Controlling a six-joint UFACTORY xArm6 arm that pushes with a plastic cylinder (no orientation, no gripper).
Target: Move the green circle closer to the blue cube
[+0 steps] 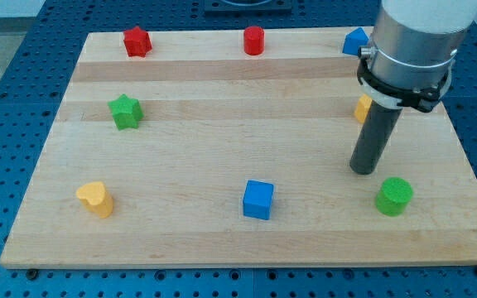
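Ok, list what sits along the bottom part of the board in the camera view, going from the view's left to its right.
Yellow heart → blue cube → my tip, just up-left of the last block → green circle.

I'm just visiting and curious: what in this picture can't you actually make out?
- Yellow block, camera view: mostly hidden behind the arm, shape unclear.
- Blue block at the view's top: partly covered by the arm, shape uncertain.
- The arm: cut off by the view's top edge.
- My tip: whether it touches the green circle looks unlikely; a gap shows.
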